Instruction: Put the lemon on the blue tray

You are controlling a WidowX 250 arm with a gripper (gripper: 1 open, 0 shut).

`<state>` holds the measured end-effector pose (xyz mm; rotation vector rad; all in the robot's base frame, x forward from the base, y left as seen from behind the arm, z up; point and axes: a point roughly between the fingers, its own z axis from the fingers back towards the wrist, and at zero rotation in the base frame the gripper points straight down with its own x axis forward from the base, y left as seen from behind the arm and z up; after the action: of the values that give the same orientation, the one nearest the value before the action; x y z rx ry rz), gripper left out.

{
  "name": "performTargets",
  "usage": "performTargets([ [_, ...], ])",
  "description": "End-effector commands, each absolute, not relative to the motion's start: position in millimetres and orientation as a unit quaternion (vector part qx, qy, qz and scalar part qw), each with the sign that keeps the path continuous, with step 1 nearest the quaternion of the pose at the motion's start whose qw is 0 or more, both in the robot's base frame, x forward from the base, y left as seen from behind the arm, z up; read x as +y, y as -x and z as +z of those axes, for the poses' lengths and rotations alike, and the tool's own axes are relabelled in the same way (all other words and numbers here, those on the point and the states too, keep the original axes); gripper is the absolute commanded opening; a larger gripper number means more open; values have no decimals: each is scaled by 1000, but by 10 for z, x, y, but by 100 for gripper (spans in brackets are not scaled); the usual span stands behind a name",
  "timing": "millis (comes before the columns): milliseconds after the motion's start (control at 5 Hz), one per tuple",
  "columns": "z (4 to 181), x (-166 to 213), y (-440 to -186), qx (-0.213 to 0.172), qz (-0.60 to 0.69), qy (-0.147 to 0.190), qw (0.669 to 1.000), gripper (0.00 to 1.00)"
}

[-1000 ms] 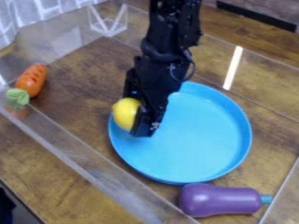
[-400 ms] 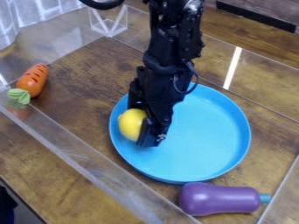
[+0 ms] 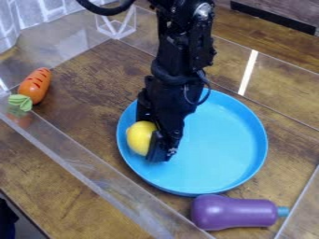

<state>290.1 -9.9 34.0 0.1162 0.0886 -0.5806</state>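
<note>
The lemon (image 3: 140,137) is a small bright-yellow oval, held low over the left part of the blue tray (image 3: 225,140). That tray is a large round plate on the wooden table. My gripper (image 3: 152,146) points straight down from the black arm and is shut on the lemon, its dark fingers (image 3: 167,142) hugging the fruit's right side. I cannot tell whether the lemon touches the tray's surface. The arm hides part of the tray's far rim.
An orange carrot with a green top (image 3: 34,86) lies at the left, beyond a clear plastic wall (image 3: 75,159). A purple eggplant (image 3: 230,213) lies just in front of the tray's near rim. A clear plastic bracket (image 3: 115,21) stands at the back.
The gripper and the lemon have sunk a little, still over the left part of the tray. The grip has not changed.
</note>
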Motion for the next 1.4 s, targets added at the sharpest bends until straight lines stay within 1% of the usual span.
performTargets([
  [0, 587, -143, -2985, -10, -285, -62, 956, 0],
  [1200, 649, -214, -3058, -75, -266, -50, 960, 0],
])
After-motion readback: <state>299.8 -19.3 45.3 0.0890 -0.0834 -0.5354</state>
